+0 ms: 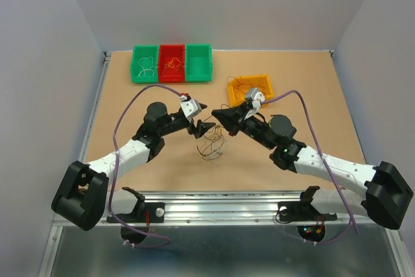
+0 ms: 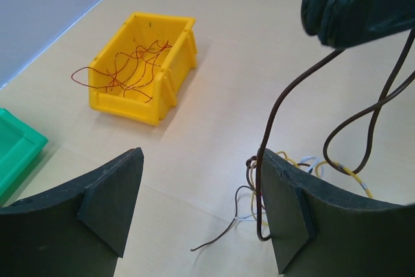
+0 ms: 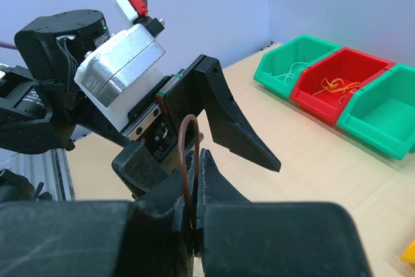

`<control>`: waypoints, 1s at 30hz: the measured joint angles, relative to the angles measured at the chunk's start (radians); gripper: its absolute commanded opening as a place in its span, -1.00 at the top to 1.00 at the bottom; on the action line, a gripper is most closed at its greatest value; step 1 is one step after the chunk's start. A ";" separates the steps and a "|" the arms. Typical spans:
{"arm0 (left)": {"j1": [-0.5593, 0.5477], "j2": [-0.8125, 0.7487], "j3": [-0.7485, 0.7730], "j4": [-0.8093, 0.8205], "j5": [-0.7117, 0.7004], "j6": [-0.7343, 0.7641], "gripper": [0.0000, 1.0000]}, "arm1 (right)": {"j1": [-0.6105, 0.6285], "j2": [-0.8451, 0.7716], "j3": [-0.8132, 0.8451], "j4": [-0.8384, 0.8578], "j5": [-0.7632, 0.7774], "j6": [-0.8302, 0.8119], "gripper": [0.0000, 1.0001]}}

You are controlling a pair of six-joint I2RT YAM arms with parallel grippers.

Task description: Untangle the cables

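A brown cable [image 2: 271, 121] hangs in long loops from my right gripper [image 3: 198, 160], which is shut on a bend of it [image 3: 188, 141]. The lower end joins a loose tangle of yellow, white and dark cables [image 2: 305, 165] lying on the table [image 1: 213, 147]. My left gripper [image 2: 201, 205] stands open well above the table, facing the right gripper [image 2: 356, 4]. The hanging brown strand runs close along the inner face of its right finger [image 2: 288, 205]; nothing is pinched between the fingers. In the top view the left gripper [image 1: 204, 116] and right gripper [image 1: 216, 113] almost meet over the tangle.
A yellow bin [image 2: 162, 89] with reddish wires sits beyond the grippers [image 1: 249, 87]. At the back left stand a green bin [image 1: 145, 63] with a white wire, a red bin [image 1: 172, 63] with orange wires, and another green bin [image 1: 198, 61].
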 measured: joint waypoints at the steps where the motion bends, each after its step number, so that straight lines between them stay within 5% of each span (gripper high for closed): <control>1: 0.000 0.000 0.000 -0.001 0.003 0.007 -0.68 | 0.000 -0.007 -0.004 0.000 0.002 0.000 0.99; 12: -0.036 -0.010 -0.007 -0.002 0.134 0.089 -0.71 | 0.000 -0.136 -0.065 0.007 0.002 0.000 0.99; 19: -0.071 0.046 -0.006 0.045 0.064 0.037 -0.72 | 0.000 -0.126 -0.065 0.008 -0.037 0.006 0.99; 30: -0.114 0.090 -0.006 0.127 0.148 0.032 -0.64 | 0.000 -0.079 -0.065 0.035 -0.127 0.044 0.99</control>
